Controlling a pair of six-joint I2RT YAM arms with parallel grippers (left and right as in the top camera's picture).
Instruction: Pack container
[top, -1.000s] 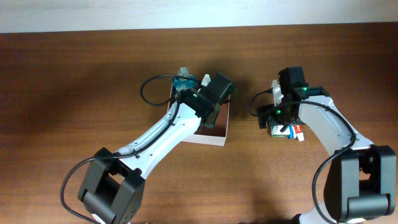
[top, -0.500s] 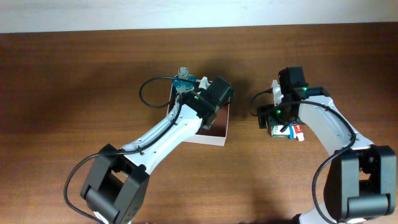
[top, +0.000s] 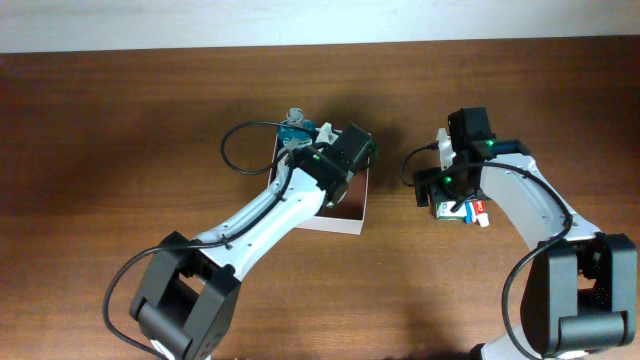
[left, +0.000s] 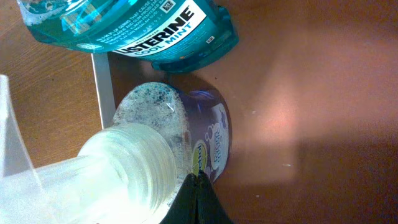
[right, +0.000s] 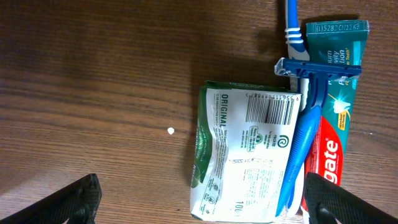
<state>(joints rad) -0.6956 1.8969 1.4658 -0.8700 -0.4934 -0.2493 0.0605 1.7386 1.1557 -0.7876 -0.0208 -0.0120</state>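
container (top: 352, 208) sat centre frame under the left arm | purple bottle (left: 211, 146) lay inside by its wall, teal bottle (left: 143, 28) at its edge | left gripper (left: 198, 188) closed tight | right gripper (right: 208, 200) spread wide over green packet (right: 242, 155), razor (right: 306, 124), toothpaste (right: 339, 93)

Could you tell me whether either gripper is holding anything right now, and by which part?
Nothing is held. The left gripper is shut empty at the purple-labelled bottle; the right gripper hangs open above the green packet.
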